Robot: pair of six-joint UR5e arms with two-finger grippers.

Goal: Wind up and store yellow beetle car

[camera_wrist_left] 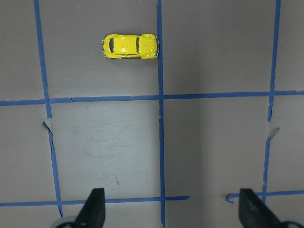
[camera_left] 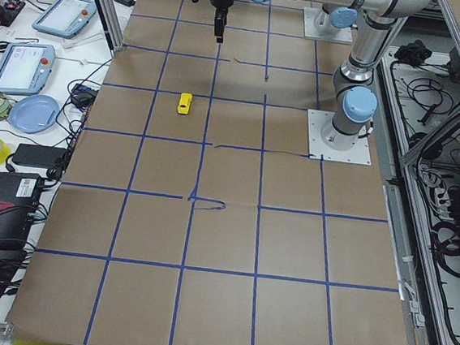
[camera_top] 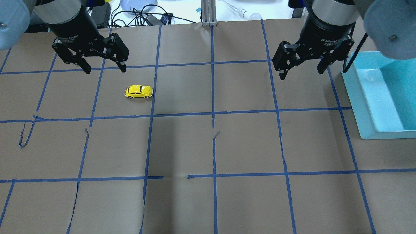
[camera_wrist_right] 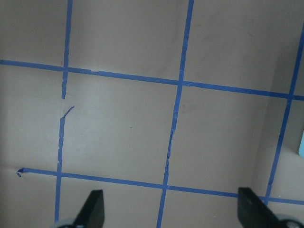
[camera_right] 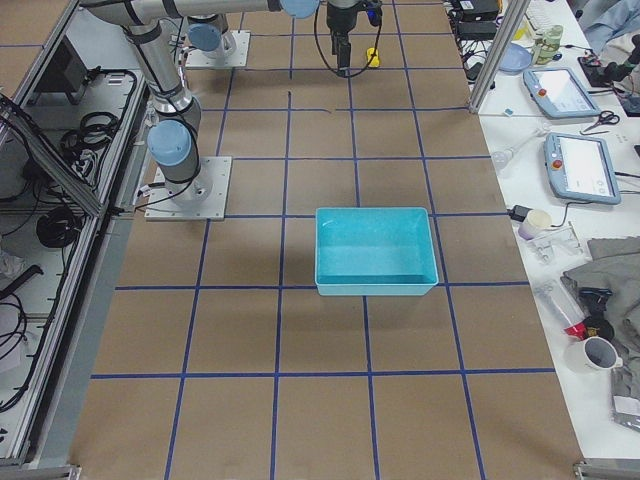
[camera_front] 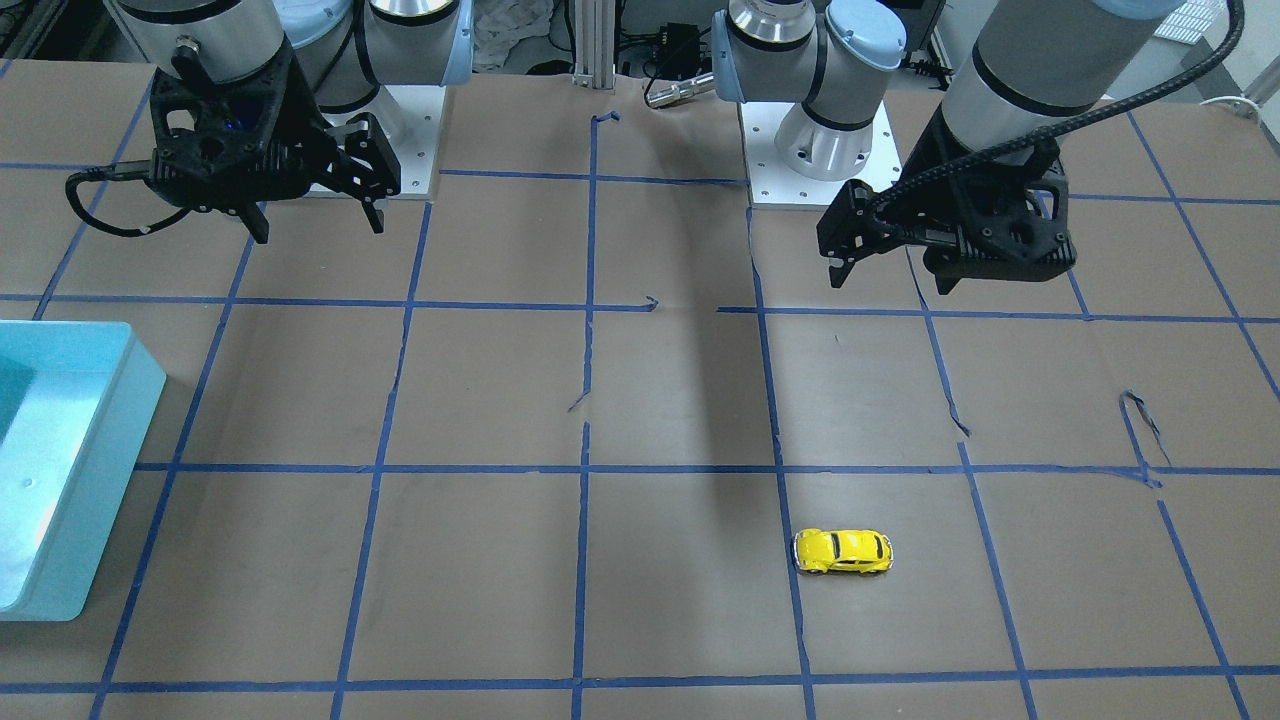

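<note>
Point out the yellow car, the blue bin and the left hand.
yellow car (camera_top: 139,92), overhead view, on the middle of its body.
blue bin (camera_top: 359,100), overhead view, on its outer side wall.
left hand (camera_top: 105,70), overhead view, midway between its open fingertips.

Overhead and front-facing cameras look down on the table (camera_top: 247,146) from opposite sides, side cameras along it from either end, wrist cameras close above; five views share the yellow beetle car (camera_top: 139,92).
</note>
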